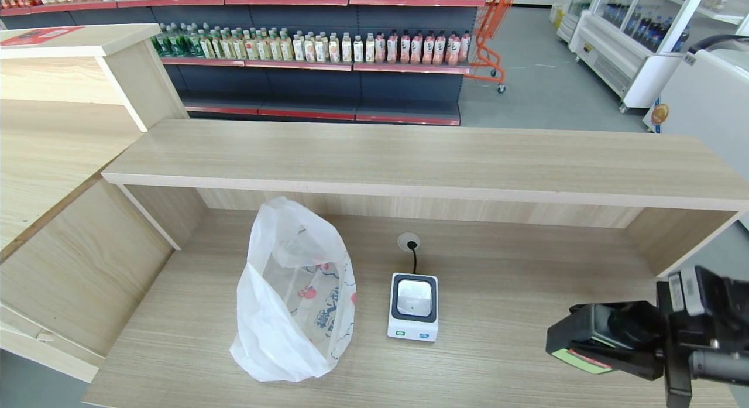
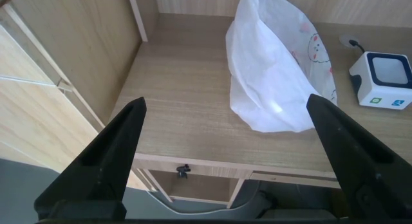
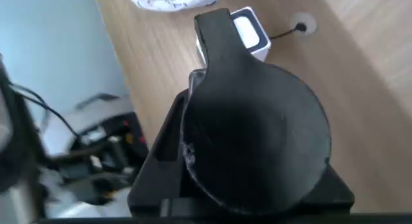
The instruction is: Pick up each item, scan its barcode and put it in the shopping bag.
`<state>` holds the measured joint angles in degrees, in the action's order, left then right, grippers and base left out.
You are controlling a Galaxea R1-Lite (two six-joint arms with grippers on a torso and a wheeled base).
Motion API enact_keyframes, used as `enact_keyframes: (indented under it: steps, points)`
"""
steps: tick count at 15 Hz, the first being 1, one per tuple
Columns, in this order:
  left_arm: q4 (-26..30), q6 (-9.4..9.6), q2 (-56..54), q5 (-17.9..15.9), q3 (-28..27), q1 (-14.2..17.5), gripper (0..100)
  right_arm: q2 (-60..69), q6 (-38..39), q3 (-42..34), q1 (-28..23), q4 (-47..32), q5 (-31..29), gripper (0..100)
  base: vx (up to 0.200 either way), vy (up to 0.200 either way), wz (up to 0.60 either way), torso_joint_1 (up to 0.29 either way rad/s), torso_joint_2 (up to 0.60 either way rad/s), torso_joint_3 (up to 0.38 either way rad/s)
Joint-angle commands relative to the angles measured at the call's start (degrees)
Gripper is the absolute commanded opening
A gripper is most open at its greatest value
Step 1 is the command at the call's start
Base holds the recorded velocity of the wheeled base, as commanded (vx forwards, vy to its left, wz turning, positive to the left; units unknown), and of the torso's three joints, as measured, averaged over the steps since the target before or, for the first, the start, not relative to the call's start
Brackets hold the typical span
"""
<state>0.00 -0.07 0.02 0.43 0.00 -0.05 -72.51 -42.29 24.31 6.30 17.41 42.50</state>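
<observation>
1. The dark item (image 1: 579, 346) is held off the counter (image 1: 526, 361) in the right gripper (image 1: 643, 338), whose fingers are clamped on it. A green and red label can be seen on its lower edge.
2. The item is carried at the counter's right side, well apart from the scanner (image 1: 413, 307). No barcode is presented to the window, so the pick is judged done and the scan is the step in hand.
3. The shopping bag (image 1: 295, 297) is stood just beside the scanner on its left, with its mouth gaping upward. A printed pattern can be made out on the plastic.
4. The left gripper (image 2: 226, 102) is held off the counter's left front corner, its fingers spread wide with nothing between them.
5. Next move, as judged: the item is to be brought leftward over the scanner and turned so that its label side faces the glass. Where the barcode sits cannot be told.
6. Only then is the bag called for — a drop through the open mouth, with the thin rim to be cleared.
</observation>
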Motion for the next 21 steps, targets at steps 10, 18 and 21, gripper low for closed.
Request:
enact_keyframes:
  steps: [10,18,21]
  points:
    - [0.00,-0.01,-0.02,0.01,0.00,-0.04,100,-18.63,74.72,5.49,11.72,20.38,-22.46,0,0.000,0.000,0.00,0.000,0.00,0.000]
    - [0.00,0.16,-0.02,0.01,0.00,-0.04,100,-14.77,77.36,1.80,13.03,19.95,-22.72,0,0.000,0.050,0.00,0.001,0.00,-0.002]
    - [0.00,0.07,-0.02,0.01,0.00,0.05,100,-13.97,80.52,1.71,13.30,19.95,-22.81,0,0.000,0.200,0.00,0.007,0.01,-0.001]
